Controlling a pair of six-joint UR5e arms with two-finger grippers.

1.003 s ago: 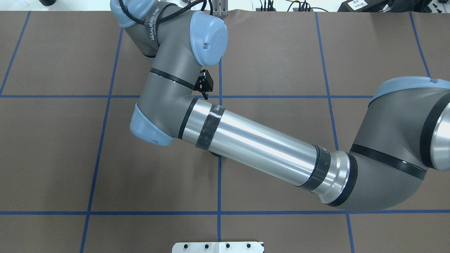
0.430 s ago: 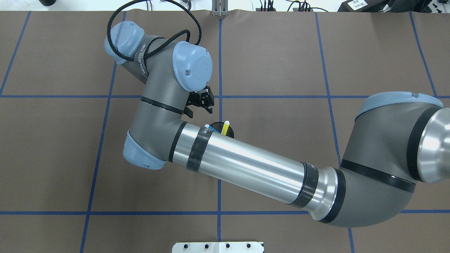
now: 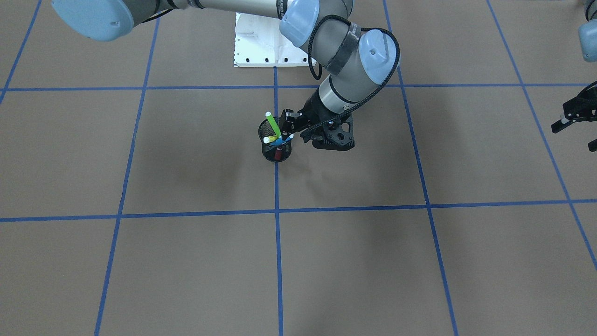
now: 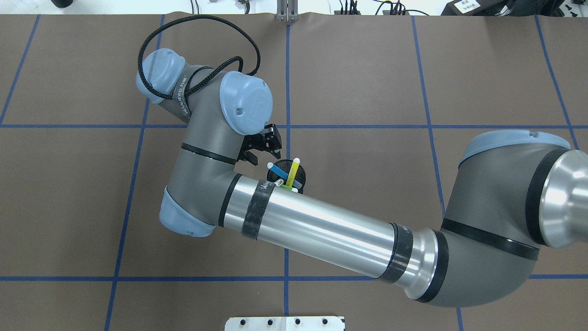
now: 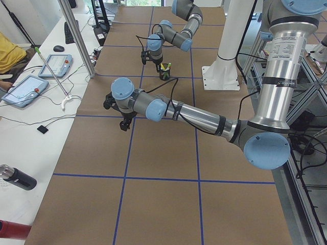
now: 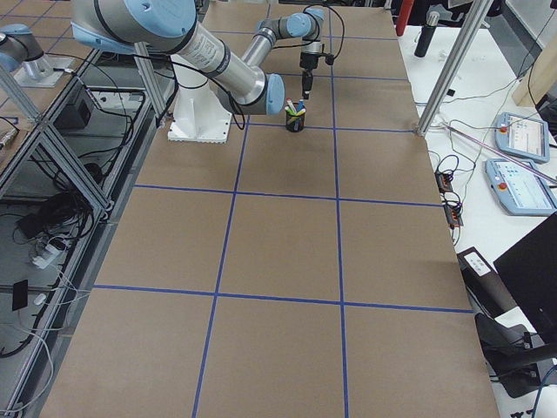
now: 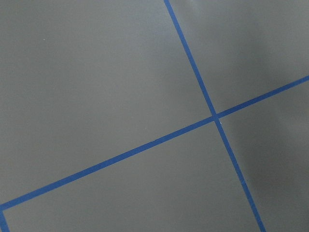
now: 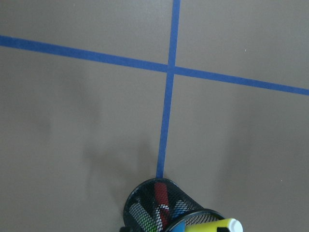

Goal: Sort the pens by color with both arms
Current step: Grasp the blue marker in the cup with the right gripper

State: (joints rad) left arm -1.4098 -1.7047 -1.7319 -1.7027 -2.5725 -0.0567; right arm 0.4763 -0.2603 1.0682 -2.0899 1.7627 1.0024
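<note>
- Pens stand bunched and leaning in a black mesh cup on the brown table. The cup sits on a blue tape line.
- The blue pen tilts its white-tipped end toward the right gripper, and the yellow pen leans across it. The green pen rises highest in the front-facing view, while the red-capped pen shows low through the mesh.
- The right gripper hangs just beside the cup, on the side farther from the robot and toward its left. Its jaws are spread and hold nothing. Whether a finger touches the rim or the blue pen cannot be told.
- The right arm passes over the cup's near edge in the overhead view.
- The left gripper hovers well apart from the cup, over the table's tape grid, its jaws likewise spread.
</note>
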